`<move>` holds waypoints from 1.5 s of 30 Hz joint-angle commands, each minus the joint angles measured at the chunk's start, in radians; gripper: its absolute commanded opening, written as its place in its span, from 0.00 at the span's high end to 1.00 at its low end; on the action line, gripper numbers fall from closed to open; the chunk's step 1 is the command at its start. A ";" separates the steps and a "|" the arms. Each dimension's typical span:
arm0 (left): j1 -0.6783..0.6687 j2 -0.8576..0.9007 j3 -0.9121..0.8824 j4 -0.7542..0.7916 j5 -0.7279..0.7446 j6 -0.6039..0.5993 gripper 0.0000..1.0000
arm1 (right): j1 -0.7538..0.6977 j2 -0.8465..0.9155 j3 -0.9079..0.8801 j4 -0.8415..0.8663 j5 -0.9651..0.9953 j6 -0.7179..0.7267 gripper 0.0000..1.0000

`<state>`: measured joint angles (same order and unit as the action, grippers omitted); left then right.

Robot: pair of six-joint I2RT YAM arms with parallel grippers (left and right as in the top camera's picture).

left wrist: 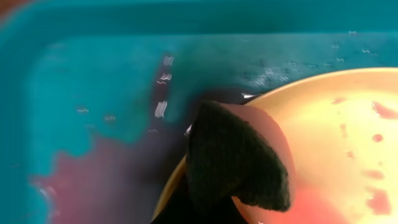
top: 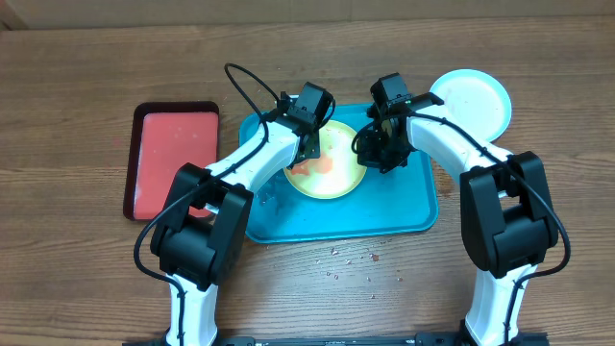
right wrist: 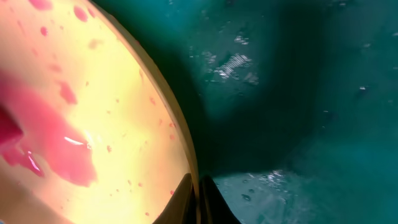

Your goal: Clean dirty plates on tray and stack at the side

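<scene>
Yellow-green plate (top: 327, 165) sits on the turquoise tray (top: 404, 213), in its upper middle part. Red smears and specks lie across the plate's face, with the heaviest blotch on its left side in the overhead view. The tray lies flat on the wooden table (top: 77, 279).

Left gripper (top: 307, 146) is down at the plate's upper-left rim. In the left wrist view a dark, rough-textured sponge held by the gripper lies over the rim, partly on the plate and partly over the tray floor. The fingers are not clearly visible, but the jaws are together.

Right gripper (right wrist: 198, 200) is at the plate's right edge. In the right wrist view the two tips are nearly together with the thin rim running in between them, so it looks pinched on the yellow-green plate. The tray floor next to it is wet and speckled.

Pale plate (top: 471, 102) lies off the tray on the table, just beyond the tray's upper-right corner, and looks clean from above. The right arm passes beside it.

Red tray (top: 175, 159) with dark rim sits left of the turquoise tray, apart from it. A few crumbs (top: 351, 258) lie on the table in front of the turquoise tray.
</scene>
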<state>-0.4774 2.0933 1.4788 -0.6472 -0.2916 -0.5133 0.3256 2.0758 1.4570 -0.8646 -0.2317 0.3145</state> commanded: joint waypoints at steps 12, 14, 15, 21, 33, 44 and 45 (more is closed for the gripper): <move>0.122 -0.196 0.238 -0.131 -0.055 -0.042 0.96 | 0.010 0.006 0.034 -0.014 0.048 -0.078 0.96; 0.177 -0.226 0.238 -0.177 -0.055 -0.083 0.96 | 0.024 -0.005 0.061 -0.022 0.060 -0.087 0.96; 0.207 -0.237 0.238 -0.204 -0.055 -0.099 0.96 | 0.035 -0.015 0.078 -0.024 0.070 -0.087 0.96; 0.414 -0.242 0.224 -0.371 0.052 -0.095 0.96 | 0.124 -0.083 0.180 -0.024 0.263 -0.086 0.96; 0.623 -0.182 0.008 -0.230 0.215 0.035 0.96 | 0.312 -0.159 0.269 -0.020 0.938 -0.180 0.96; 0.623 -0.159 -0.115 -0.079 0.188 0.035 0.95 | 0.496 -0.164 0.269 0.112 1.368 -0.429 0.96; 0.623 -0.153 -0.122 -0.076 0.188 0.034 0.91 | 0.510 -0.164 0.269 0.121 1.369 -0.453 0.96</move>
<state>0.1459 1.9171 1.3865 -0.7334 -0.0975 -0.4938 0.8078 1.9568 1.6981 -0.7609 1.0183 -0.0391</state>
